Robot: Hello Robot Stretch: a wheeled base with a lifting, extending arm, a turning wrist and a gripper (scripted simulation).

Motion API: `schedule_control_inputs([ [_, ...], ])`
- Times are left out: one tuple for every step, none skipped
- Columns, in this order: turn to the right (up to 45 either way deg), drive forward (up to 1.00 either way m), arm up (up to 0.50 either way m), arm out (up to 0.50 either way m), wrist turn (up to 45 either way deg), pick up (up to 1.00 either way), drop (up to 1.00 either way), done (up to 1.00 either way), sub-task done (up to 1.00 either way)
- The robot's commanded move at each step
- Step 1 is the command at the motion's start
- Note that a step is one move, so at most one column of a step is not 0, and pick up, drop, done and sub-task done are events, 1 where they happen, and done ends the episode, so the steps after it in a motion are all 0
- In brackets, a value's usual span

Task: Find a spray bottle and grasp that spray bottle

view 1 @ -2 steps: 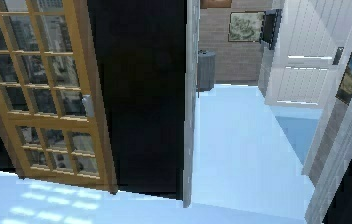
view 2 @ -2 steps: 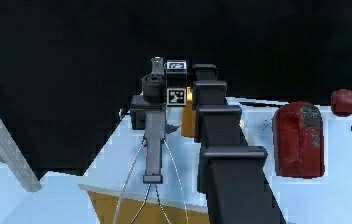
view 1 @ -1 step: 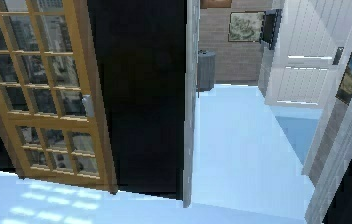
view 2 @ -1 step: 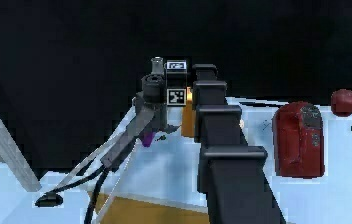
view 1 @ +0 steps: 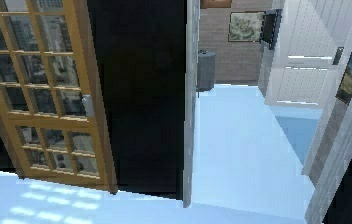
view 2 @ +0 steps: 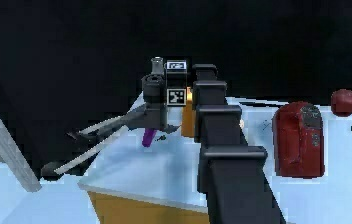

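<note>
One tool [view 2: 62, 149] hanging at the desk [view 2: 134, 172] — cannot tell if holding anything, one purple blob [view 2: 146, 137] partly hiding, one red bag [view 2: 297, 138] sitting.

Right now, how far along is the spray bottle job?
Done: the search looks over. The arm reaches over a table, with the claw near a small purple thing, possibly the bottle. In hand: the grasp; I cannot tell whether the claw holds anything. Left: a hold that lifts the purple thing clear of the table.
</note>
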Motion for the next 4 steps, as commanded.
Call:
schedule_control_inputs([
  [0.0,0.0,0.0,0.0,45.0,0.0,0.0,0.0,0.0],
  [0.0,0.0,0.0,0.0,30.0,0.0,0.0,0.0,0.0],
  [0.0,0.0,0.0,0.0,0.0,1.0,0.0,0.0,0.0],
  [0.0,0.0,0.0,0.0,0.0,0.0,0.0,1.0,0.0],
])
